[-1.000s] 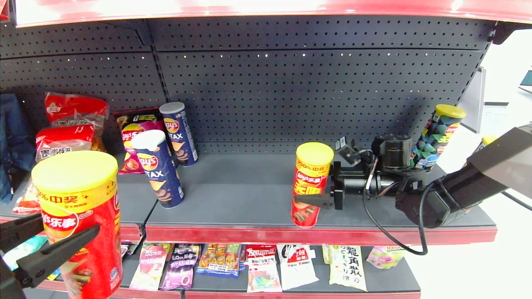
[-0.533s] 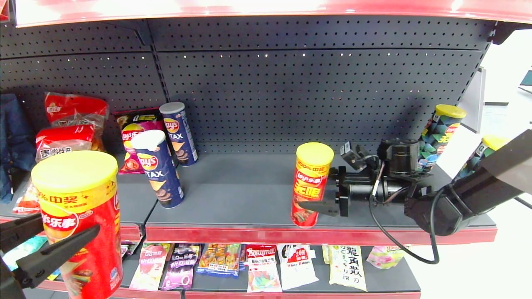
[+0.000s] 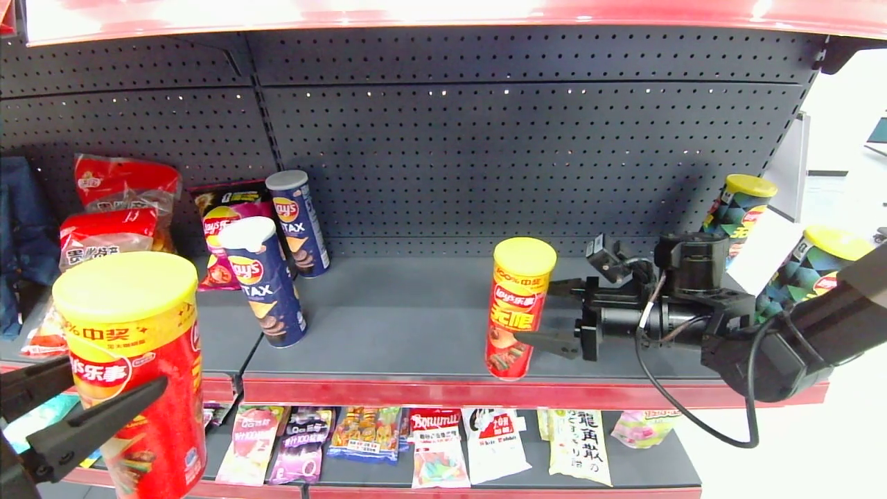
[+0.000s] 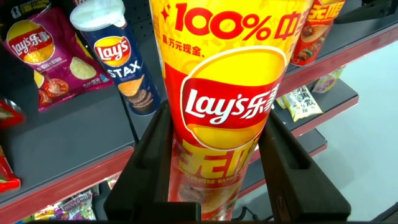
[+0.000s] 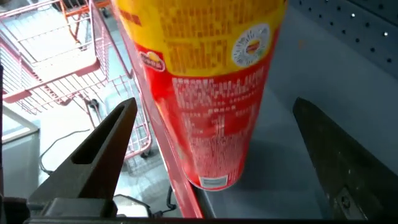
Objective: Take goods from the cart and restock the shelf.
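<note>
Clamps a red can [image 3: 128, 312], yellow lid up, in the left gripper [image 3: 104, 388], fingers [image 4: 152, 162] pressed on its two sides, out in front of the shelf [image 3: 416, 391]. Holds the right gripper [image 3: 544, 312] wide apart over the shelf board, with a second red can [image 3: 516, 305] standing upright between the fingertips, free of both and close to the front lip. Shows blue cans [image 3: 267, 284] upright on the board between the grippers, nearer the left one, snack bags [image 3: 118, 208] beside them. Finds patterned cans [image 3: 738, 208] behind the right gripper's wrist. Catches a wire cart [image 5: 37, 82] below and beyond the right gripper, contents impossible to tell.
</note>
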### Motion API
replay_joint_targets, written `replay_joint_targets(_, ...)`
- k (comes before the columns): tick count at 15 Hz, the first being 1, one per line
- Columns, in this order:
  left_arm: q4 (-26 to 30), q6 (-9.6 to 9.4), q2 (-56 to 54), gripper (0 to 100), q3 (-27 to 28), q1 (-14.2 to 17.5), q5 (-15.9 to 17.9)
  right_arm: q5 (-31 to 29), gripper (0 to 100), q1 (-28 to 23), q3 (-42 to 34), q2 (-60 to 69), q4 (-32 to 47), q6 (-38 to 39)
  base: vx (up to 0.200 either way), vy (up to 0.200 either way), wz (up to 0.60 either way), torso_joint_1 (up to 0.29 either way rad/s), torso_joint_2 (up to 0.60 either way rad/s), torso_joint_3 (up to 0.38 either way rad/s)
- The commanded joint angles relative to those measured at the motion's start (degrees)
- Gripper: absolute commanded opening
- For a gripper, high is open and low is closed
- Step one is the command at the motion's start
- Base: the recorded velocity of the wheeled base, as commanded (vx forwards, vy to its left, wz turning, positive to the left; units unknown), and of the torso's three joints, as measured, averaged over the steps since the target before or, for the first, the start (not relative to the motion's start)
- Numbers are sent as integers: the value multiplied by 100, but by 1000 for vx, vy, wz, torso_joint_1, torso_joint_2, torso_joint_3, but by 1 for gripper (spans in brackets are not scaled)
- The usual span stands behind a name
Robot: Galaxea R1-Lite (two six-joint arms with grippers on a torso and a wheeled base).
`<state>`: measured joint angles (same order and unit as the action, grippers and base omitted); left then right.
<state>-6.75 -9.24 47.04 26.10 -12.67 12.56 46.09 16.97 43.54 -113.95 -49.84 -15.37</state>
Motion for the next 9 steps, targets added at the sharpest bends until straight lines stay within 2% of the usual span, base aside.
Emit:
replay_joint_targets(1, -1, 1, -11, 0, 0, 1, -8, -83, 100, -36, -224, 215, 0, -1, 0, 0, 0, 0, 0, 0)
replay_joint_targets(9, -1, 1, -29, 0, -17, 1, -8, -171, 100, -326, -830, 980, 0, -10, 0, 0, 0, 0, 0, 0)
